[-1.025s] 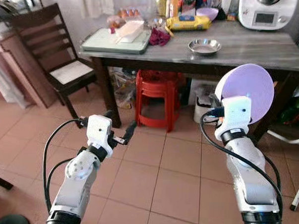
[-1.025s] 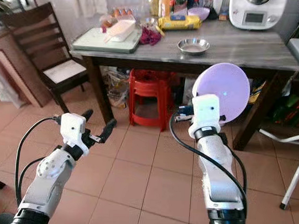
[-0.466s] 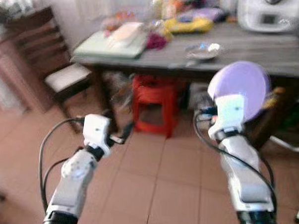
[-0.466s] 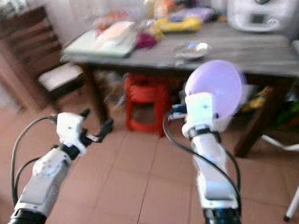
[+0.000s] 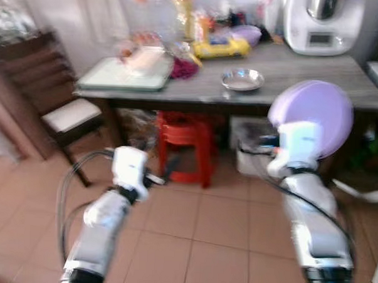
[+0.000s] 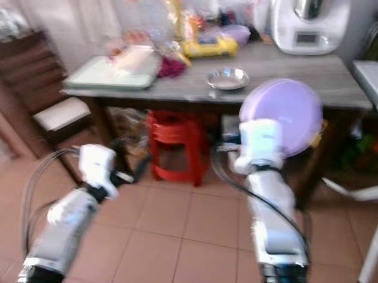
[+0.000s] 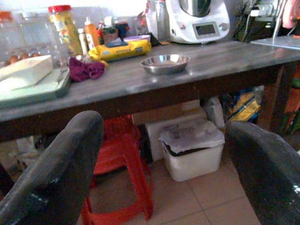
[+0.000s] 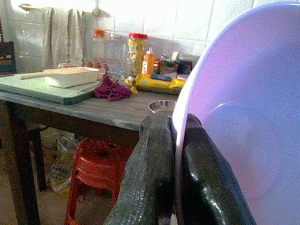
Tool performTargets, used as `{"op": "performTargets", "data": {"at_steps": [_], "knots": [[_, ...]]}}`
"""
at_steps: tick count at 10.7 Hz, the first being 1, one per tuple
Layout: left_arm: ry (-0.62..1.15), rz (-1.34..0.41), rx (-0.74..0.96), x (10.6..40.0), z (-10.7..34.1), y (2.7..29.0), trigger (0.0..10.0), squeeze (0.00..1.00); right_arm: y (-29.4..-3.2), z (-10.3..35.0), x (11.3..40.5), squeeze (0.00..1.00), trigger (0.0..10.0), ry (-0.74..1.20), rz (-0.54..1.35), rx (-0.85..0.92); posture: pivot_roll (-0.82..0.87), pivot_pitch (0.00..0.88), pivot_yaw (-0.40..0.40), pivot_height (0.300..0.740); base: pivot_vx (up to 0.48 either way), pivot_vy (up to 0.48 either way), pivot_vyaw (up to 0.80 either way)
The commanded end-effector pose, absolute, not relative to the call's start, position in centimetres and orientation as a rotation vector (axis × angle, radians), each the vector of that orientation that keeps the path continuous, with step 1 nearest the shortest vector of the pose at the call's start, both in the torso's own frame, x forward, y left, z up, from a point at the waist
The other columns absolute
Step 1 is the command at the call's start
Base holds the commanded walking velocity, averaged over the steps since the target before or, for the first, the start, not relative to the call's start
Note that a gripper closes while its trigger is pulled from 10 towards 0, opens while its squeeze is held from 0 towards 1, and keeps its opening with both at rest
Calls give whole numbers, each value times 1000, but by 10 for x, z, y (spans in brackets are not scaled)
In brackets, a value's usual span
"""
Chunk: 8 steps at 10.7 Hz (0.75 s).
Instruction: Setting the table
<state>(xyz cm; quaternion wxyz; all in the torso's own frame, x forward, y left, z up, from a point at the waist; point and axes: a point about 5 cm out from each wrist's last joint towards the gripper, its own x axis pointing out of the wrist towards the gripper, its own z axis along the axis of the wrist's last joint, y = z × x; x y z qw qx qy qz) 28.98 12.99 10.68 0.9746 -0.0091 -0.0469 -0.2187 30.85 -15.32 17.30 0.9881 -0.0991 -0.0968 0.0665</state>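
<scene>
The jaws of the right gripper are clamped on the rim of a lilac plate, 1 black finger on each face, and the plate stands on edge, held up in the air in front of the worktop and near its front edge. The jaws of the left gripper stand wide apart with nothing between them; this gripper is held lower, out over the tiled floor and short of the worktop.

The dark grey worktop carries a small metal bowl near its front edge. Behind the bowl lie a yellow packet and a lilac bowl, and a white kitchen machine stands at the back right. To the left are a crumpled magenta cloth, a pale green tray with a white dish on it, and a yellow jar with a red lid beside an orange sauce bottle.

Under the worktop stand a red plastic stool and a white lidded bin. A dark wooden chair with a pale seat sits off the worktop's left end. The head views are somewhat blurred.
</scene>
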Motion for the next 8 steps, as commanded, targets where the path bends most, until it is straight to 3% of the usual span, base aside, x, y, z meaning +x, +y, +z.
{"op": "performTargets", "data": {"at_steps": [1, 8], "knots": [[-107, -461, -15, 291, 111, 126, 10000, 0, -159, 182, 309, 0, 10000, -221, 115, -199, -60, 0, 104, 740, 398, 0, 0], [-107, -480, -16, 292, 111, 122, 10000, 0, -160, 183, 309, 0, 10000, -231, 108, -221, -68, 0, 111, 740, 403, 0, 60]]}}
